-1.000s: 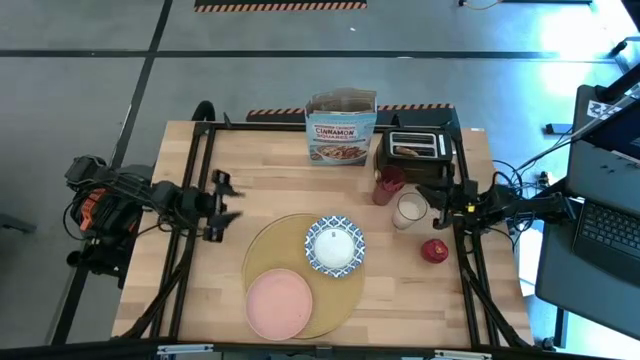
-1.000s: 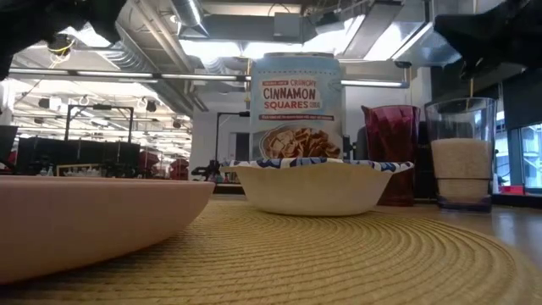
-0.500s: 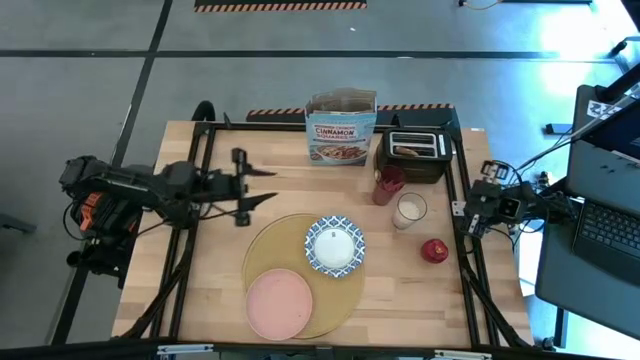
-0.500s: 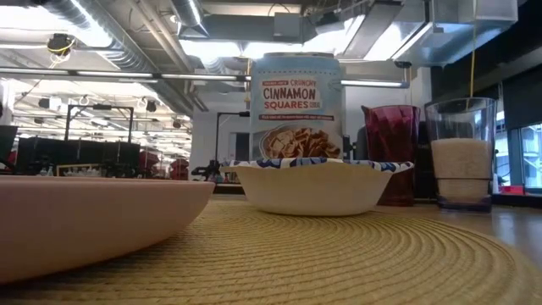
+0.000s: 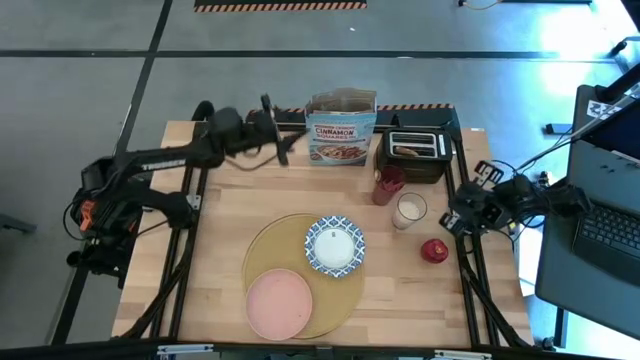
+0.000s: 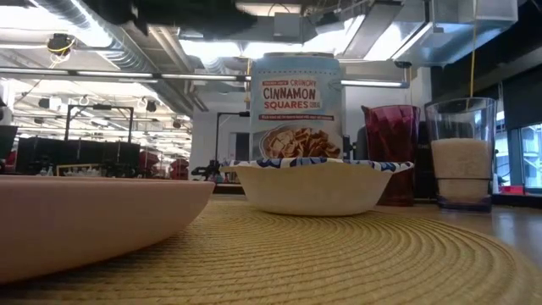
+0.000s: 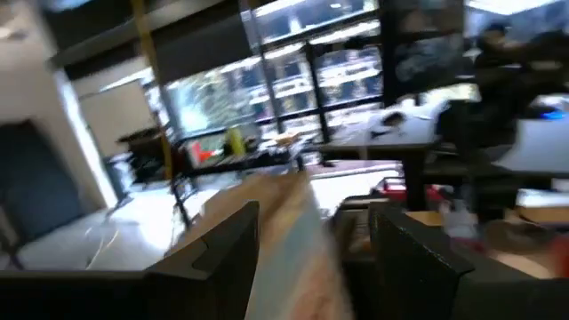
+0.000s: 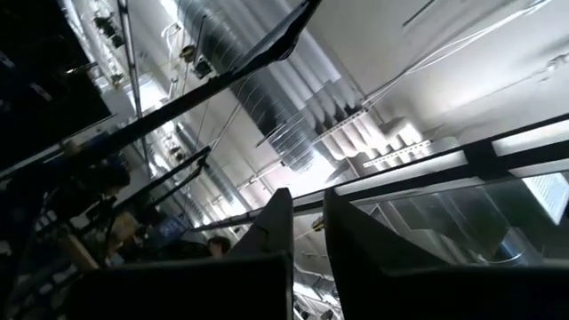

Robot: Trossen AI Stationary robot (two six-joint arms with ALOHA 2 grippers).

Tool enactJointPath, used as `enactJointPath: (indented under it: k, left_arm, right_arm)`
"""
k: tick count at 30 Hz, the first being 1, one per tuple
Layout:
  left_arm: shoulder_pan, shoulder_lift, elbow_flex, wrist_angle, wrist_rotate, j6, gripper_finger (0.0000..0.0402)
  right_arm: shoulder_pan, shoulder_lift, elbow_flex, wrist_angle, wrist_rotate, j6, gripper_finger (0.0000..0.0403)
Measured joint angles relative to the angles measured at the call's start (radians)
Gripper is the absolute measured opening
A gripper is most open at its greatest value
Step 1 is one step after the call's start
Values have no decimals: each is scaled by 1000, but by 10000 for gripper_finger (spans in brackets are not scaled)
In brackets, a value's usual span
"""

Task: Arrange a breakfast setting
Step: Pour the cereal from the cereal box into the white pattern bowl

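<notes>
Bare table (image 5: 215, 260) left of placemat (image 5: 275, 240)

The left arm reaches from its base at the left edge across the far left corner of the surface, its left end effector (image 5: 275, 140) held above the back edge with both fingers (image 7: 222, 258) standing apart (nothing between them). The right arm is folded at the right edge, its right end effector (image 5: 458, 215) pointed upward, fingers (image 8: 271, 233) nearly together and empty.
</notes>
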Motion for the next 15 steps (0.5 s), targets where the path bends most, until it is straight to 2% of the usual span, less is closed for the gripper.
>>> enactJointPath:
  k: [4, 8, 12, 15]
  left_arm:
    - [127, 74, 0, 21, 168, -131, 202]
    - [178, 162, 2, 39, 299, -157, 202]
    - [183, 249, 6, 84, 333, -99, 202]
    - [182, 308, -2, 43, 323, -77, 202]
  right_arm:
    - [0, 71, 27, -1, 1, -12, 37]
    - [0, 108, 40, -1, 1, -53, 37]
    - [0, 116, 53, 0, 1, -53, 37]
    - [0, 116, 56, 1, 0, -53, 37]
